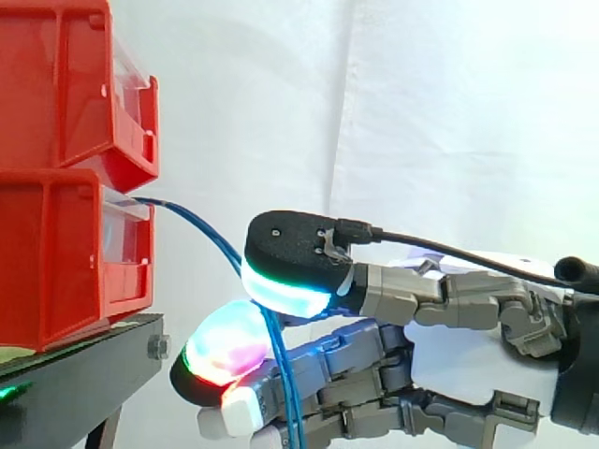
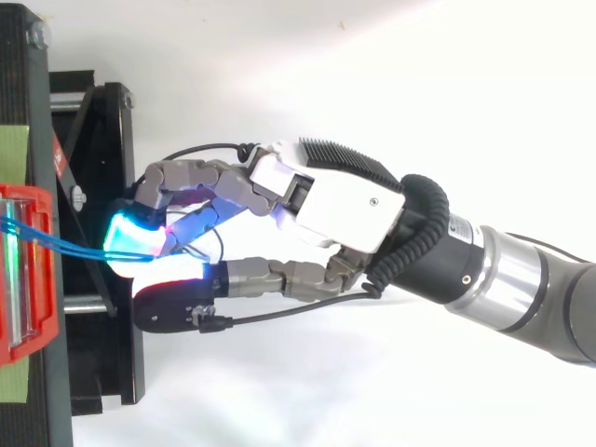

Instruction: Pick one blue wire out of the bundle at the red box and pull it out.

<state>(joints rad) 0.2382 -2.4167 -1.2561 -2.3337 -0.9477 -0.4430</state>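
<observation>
You see hand (image 2: 345, 205) mid-frame, fingers clamped on blue wires (image 1: 288, 374) (strands run from lower red box (image 1: 56, 253), left edge).

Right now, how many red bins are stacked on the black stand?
2, stacked: the upper red bin rests on the lower red bin, where the blue wires come out. Others may be hidden.

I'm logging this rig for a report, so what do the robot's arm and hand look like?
The hand has a white palm shell with a black ribbed block, and grey jointed fingers. Its fingertips are thick black-backed pads glowing cyan-white, one pink and green. The arm is a grey tube with a silver ring and black collar.
</observation>
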